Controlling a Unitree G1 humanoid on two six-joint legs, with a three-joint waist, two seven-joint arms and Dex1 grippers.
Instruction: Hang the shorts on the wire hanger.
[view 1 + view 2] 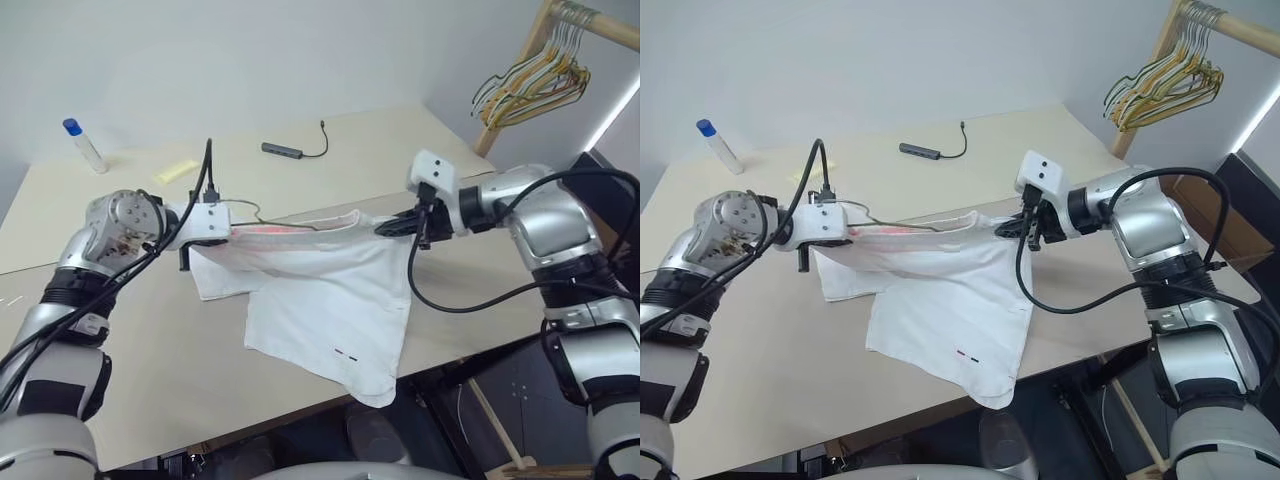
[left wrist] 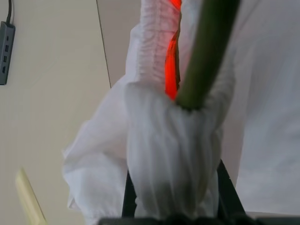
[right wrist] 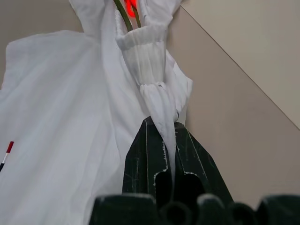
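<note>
Left eye view, near edge: the shorts (image 1: 330, 320) hang over the front of the table (image 1: 150, 360), leg hem with two small dark marks lowest.
Left gripper (image 1: 205, 235): jaws closed on one end of the waistband, cloth bunched between them.
Right gripper (image 1: 1012, 228): jaws pinched tight on the other end of the waistband, as the right wrist view shows.
Shorts, position: waistband stretched between both grippers, lifted above the table; legs trail down onto it.
Wire hanger (image 2: 206, 51): a green wire runs inside the waistband opening; probably the hanger, its outline mostly hidden by cloth.
Mid table: dark cable hub (image 1: 284, 150), yellow strip (image 1: 176, 171).
Far edge: blue-capped bottle (image 1: 84, 145).
Beyond table: bunch of hangers (image 1: 535, 85) on a wooden rail.
</note>
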